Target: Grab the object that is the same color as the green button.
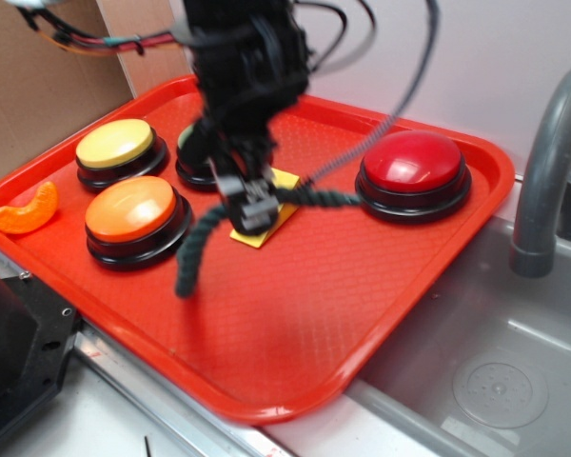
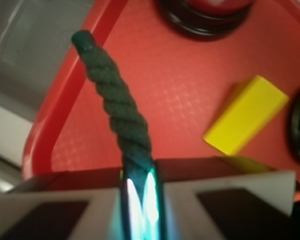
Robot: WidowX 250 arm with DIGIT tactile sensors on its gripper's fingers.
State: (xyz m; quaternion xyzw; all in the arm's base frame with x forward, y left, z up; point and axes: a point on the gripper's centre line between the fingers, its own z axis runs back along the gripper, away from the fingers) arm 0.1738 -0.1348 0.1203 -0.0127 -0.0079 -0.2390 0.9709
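Note:
A dark green twisted rope (image 1: pixel 198 249) hangs above the red tray (image 1: pixel 285 324), and my gripper (image 1: pixel 254 209) is shut on its middle. One end droops toward the tray's front left; the other (image 1: pixel 328 197) reaches toward the red button. In the wrist view the rope (image 2: pixel 115 100) runs up out of the closed jaws of the gripper (image 2: pixel 141 197). The green button (image 1: pixel 187 143) is mostly hidden behind the arm, with only a pale green sliver showing. A yellow wedge block (image 1: pixel 266 224) lies under the gripper, and in the wrist view the block (image 2: pixel 246 114) sits to the right.
Yellow button (image 1: pixel 116 146), orange button (image 1: pixel 133 211) and red button (image 1: pixel 412 164) stand on the tray. An orange slice toy (image 1: pixel 26 212) lies at the tray's left edge. A grey faucet (image 1: pixel 547 162) and sink basin (image 1: pixel 495 381) are on the right.

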